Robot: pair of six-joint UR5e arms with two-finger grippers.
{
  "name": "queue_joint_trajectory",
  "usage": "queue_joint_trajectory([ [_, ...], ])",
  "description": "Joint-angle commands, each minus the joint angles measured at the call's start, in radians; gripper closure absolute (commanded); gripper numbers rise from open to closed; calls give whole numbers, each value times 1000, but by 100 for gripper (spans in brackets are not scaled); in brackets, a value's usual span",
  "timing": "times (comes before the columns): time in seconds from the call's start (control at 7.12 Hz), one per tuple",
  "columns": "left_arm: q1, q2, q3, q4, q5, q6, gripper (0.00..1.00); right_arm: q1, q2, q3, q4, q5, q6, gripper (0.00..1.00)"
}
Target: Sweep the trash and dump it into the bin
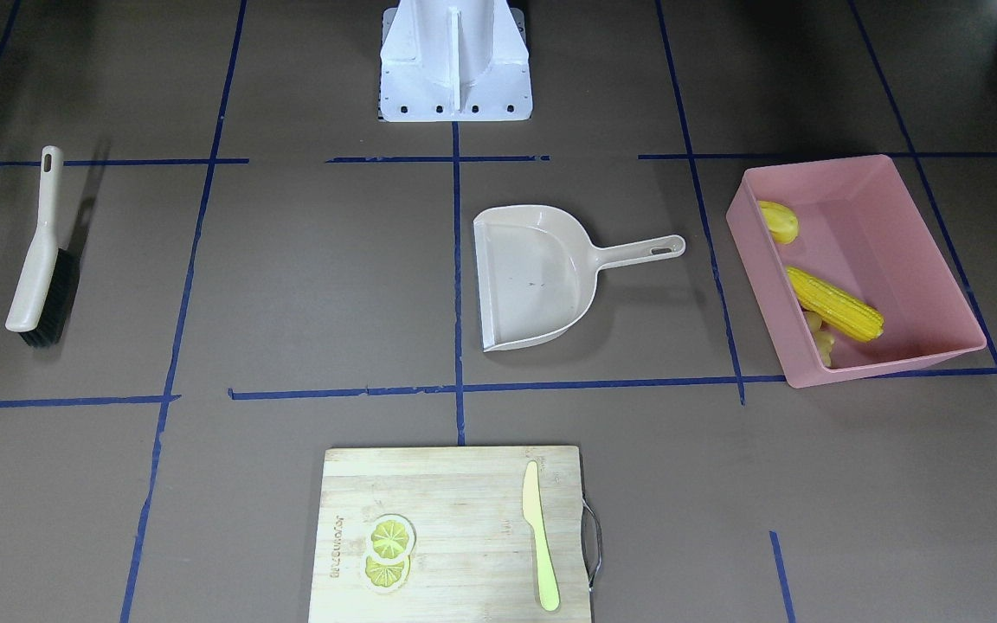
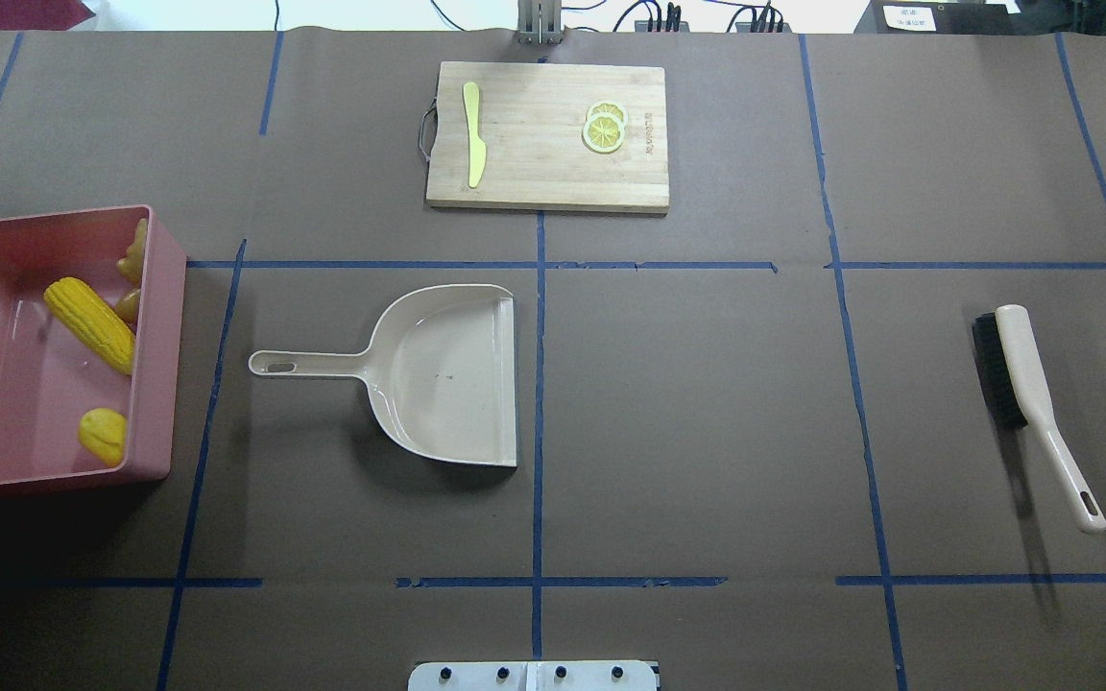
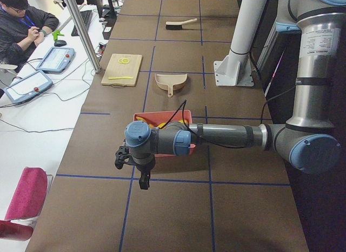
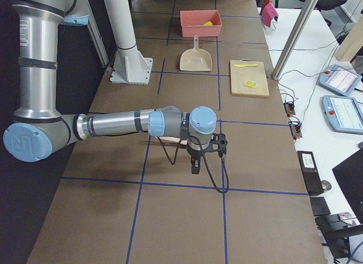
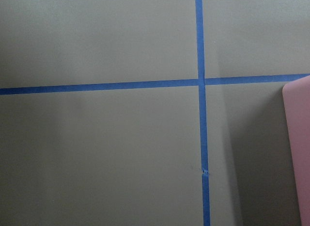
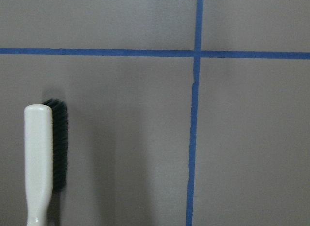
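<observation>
trash: 3 pieces, corn cob (image 2: 89,324), potato piece (image 2: 103,436), ginger root (image 2: 133,259), all inside 1 pink bin (image 2: 161,365) at table's left end | 1 dustpan (image 2: 447,384) near bin, 1 brush (image 2: 1023,384) well apart | left gripper (image 3: 143,181), right gripper (image 4: 194,165): spread or closed, cannot tell

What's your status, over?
Left gripper, right gripper hover at table ends, state unreadable. Corn cob, potato piece, ginger root all in pink bin. Dustpan empty, brush lying free. Nothing in the way.
</observation>
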Motion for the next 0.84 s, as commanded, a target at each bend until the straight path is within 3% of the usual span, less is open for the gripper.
queue_joint_trajectory([
  [0.0, 2, -1, -1, 0, 0, 0, 0, 22, 0, -53, 27, -37, 2, 0],
  [0.7, 12, -1, 1, 0, 0, 0, 0, 39, 3, -55, 38, -35, 7, 0],
])
